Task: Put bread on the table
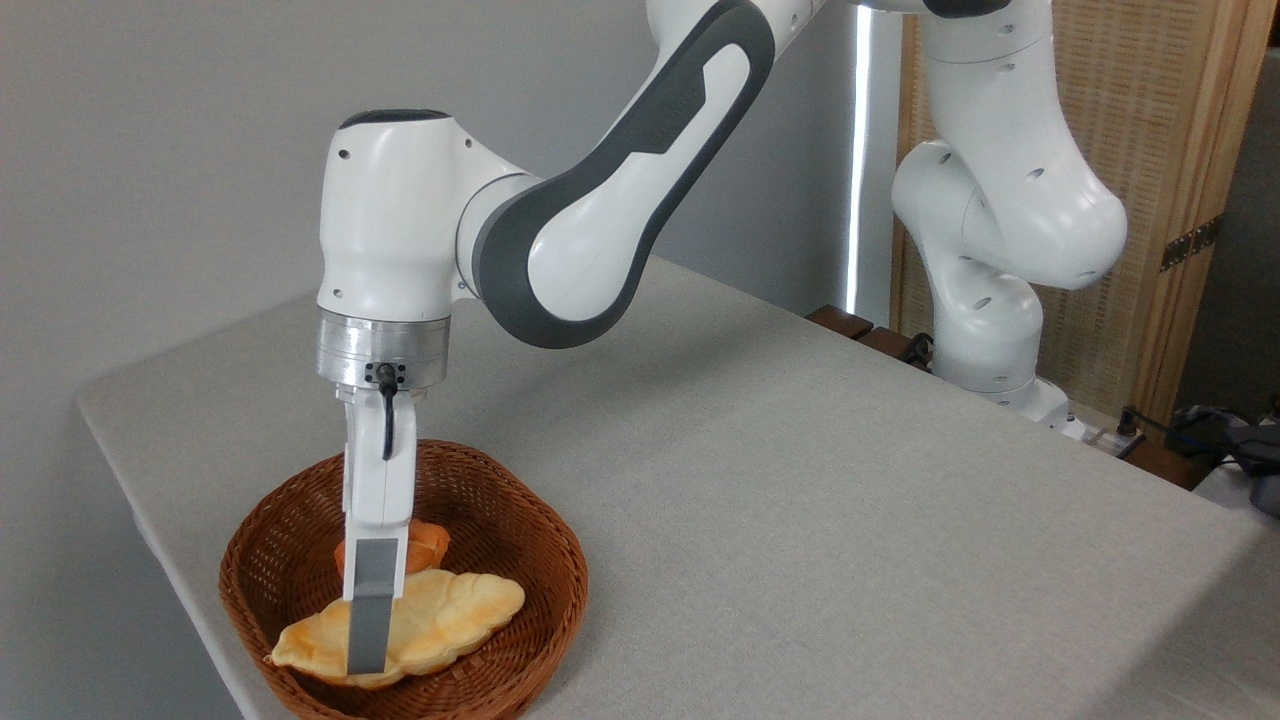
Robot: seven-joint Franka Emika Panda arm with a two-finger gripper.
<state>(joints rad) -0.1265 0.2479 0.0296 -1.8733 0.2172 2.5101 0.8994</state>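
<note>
The bread [440, 622], a long pale-golden braided loaf with pointed ends, lies across the front of a brown wicker basket [520, 520], with a small orange bun [428, 542] just behind it. It looks light and fairly firm-crusted, with a ridged surface that should give the pads some purchase; if it is real bread it would dent under a hard squeeze, so a moderate pinch across its narrow width near the middle seems the sensible hold, keeping the long ends balanced. The gripper [366, 660] stands tilted over the loaf's left-of-middle part, one grey finger [368, 610] showing in front of the bread and reaching down to its lower edge. The other finger is hidden behind, so I cannot tell whether the jaws are spread or already pinching the loaf.

The basket sits near the front left corner of the counter [800, 520], which is covered in a light grey-beige cloth and offers plenty of bare surface to the right for setting the bread down. Behind are a plain grey wall, a woven wooden screen [1150, 120] and some cables [1225, 435] at the right edge.
</note>
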